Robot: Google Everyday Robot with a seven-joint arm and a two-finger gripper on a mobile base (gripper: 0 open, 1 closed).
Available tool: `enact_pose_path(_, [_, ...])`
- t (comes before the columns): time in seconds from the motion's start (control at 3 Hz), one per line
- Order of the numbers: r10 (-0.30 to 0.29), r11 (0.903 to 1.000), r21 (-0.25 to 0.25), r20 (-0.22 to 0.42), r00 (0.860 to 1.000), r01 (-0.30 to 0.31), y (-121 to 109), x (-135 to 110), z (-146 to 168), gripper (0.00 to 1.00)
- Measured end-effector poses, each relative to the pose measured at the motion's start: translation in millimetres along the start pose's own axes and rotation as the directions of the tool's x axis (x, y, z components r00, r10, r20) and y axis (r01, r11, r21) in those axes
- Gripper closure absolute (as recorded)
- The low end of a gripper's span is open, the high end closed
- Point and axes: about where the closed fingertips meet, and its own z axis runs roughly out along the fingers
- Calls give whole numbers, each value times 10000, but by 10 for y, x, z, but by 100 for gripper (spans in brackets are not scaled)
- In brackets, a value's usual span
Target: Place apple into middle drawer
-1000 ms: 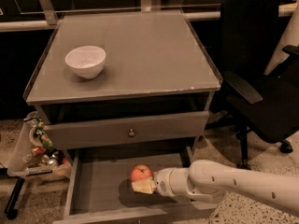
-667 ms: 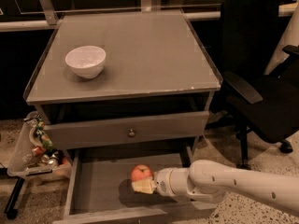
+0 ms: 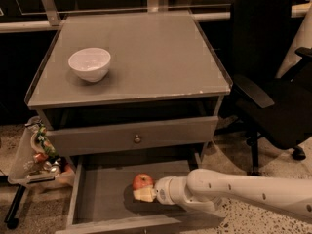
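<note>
Inside the open middle drawer [image 3: 100, 196], right of its centre, the red-orange apple [image 3: 142, 180] sits touching the gripper [image 3: 145, 194], which reaches in from the right on a white arm [image 3: 234, 191]; whether the gripper clasps the apple or is loose cannot be told. Above, a closed drawer front carries a round knob [image 3: 137, 139]. A white bowl [image 3: 89, 64] stands at the left of the cabinet top [image 3: 156, 48]; a black chair [image 3: 273, 87] stands at right
</note>
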Motion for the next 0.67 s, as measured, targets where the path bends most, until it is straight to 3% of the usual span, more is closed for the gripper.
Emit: enact_pose_path(0.67, [64, 9986, 514, 320, 9995, -81, -341, 111, 336, 100])
